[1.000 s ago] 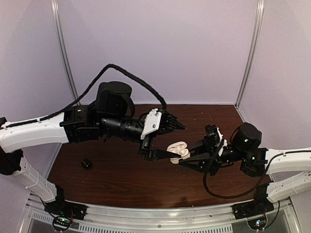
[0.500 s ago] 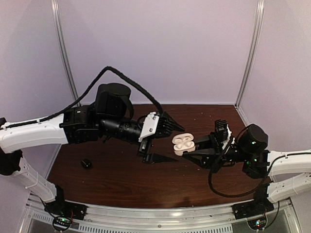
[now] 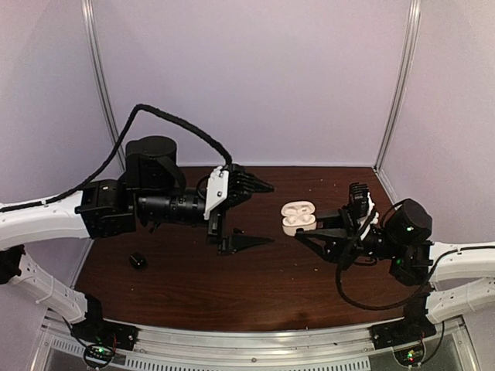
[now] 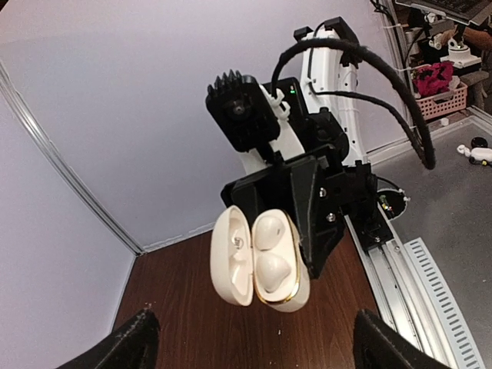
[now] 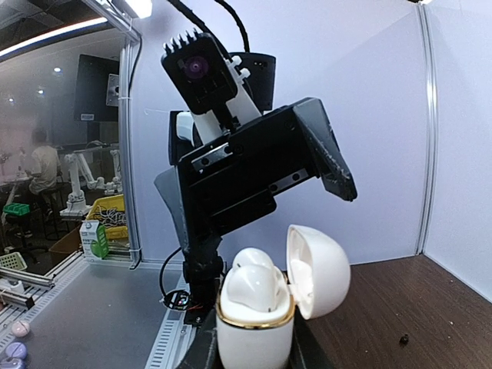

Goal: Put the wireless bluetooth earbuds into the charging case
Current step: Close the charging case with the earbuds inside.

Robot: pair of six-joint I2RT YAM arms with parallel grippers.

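Two things are going on here, so going front to back. Closest to the arm bases, a small black thing point(image 3: 138, 260) is lying on the table point(image 3: 193, 286) over on the left, well apart from both grippers. It's too small for me to tell if it's one of the black buds or something else.

Further in, the right gripper point(image 3: 311, 229) is pinching the white charging case point(image 3: 298, 217) by its lower body and holding it up off the table with the lid point(image 4: 231, 257) swung open. Two white earbuds point(image 4: 269, 231) are sitting in the wells, and to me they're looking seated rather than perched.

Just across from it, the left gripper point(image 3: 271, 214) is hanging in the air facing the case. Its jaws are spread wide, it's carrying nothing, and there's a clear gap between it and the case.

So I'm guessing the white pair is basically done and the job is sitting between steps. Next up is probably either the left arm nudging that lid shut while the right one is bracing the case, or it's heading down to the black bit. The lid push is going to need a gentle touch, since the case is only being held by a pinch.
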